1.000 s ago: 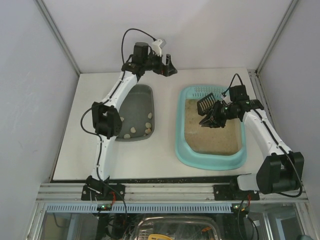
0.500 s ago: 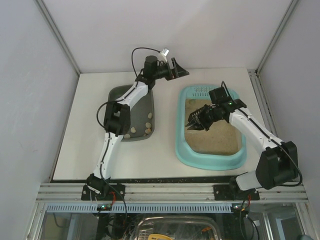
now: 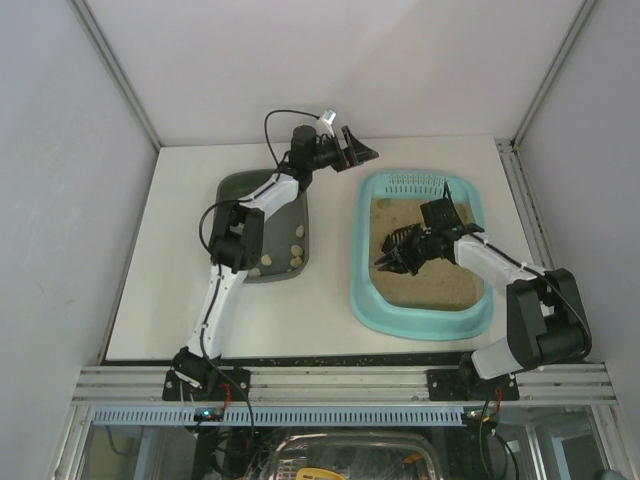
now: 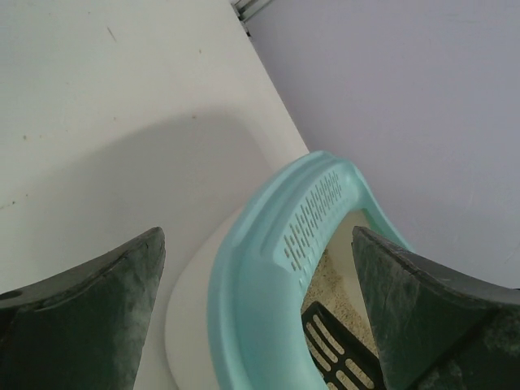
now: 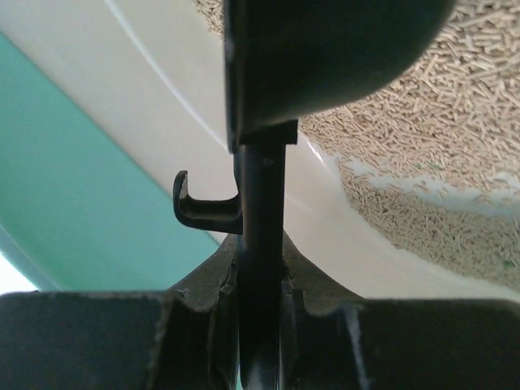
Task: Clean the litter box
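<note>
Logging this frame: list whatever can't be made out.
What the scoop carries: edge-on in the right wrist view, too small from the top.
The dark grey tray: the left arm covers its left side, so the top view can't count its pale lumps.
The litter box: cut by the left wrist view's bottom edge; from the top, the right arm hides some litter.

Left wrist view: cuts off the litter box (image 4: 252, 284) and the black slotted scoop (image 4: 329, 345) at 6 o'clock, and both fingers (image 4: 81, 325) of the left gripper (image 4: 258, 233) at 7 and 5. Right wrist view: shows the scoop's head only edge-on, as a blurred dark mass (image 5: 325, 49) at 12 o'clock. From above: covers the dark grey tray's (image 3: 285, 215) 9 o'clock side with the left arm (image 3: 240, 235); leaves its pale lumps (image 3: 297, 250) too small to identify.
</note>
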Robot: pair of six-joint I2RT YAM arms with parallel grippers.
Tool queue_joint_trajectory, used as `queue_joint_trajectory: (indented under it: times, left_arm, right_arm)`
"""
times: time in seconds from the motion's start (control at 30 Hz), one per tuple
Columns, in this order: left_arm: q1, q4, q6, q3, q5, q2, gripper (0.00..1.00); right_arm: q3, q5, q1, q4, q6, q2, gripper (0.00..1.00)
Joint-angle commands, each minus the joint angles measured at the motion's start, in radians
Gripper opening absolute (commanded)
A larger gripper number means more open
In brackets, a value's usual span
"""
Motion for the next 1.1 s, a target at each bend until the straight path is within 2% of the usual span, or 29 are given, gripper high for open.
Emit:
queue_joint_trajectory:
  times: [0.0, 0.13, 0.2, 0.43, 0.83, 1.07]
  left_arm:
    - [-0.007, 0.066, -0.003, -0.015, -0.022, -0.054, 1.00]
    - [-0.010, -0.019, 0.024, 0.094, 0.001, -0.003, 1.00]
    - [-0.011, -0.024, 0.056, 0.092, 0.011, -0.009, 1.00]
    - [-0.016, -0.002, 0.018, 0.073, 0.072, -0.009, 1.00]
    - [-0.016, 0.003, 0.031, 0.055, 0.085, -0.026, 1.00]
    - [-0.016, 0.035, 0.006, 0.004, 0.086, -0.050, 1.00]
  right_arm:
    - [-0.063, -0.078, -0.021, 0.215, -0.034, -0.003, 0.00]
    - [-0.125, -0.137, -0.047, 0.325, -0.016, 0.030, 0.00]
    - [-0.145, -0.149, -0.053, 0.368, 0.006, 0.050, 0.00]
    - [-0.151, -0.145, -0.046, 0.501, 0.048, 0.147, 0.00]
    - [-0.148, -0.122, -0.023, 0.746, 0.182, 0.290, 0.00]
    - [-0.044, -0.103, -0.008, 0.679, 0.148, 0.331, 0.00]
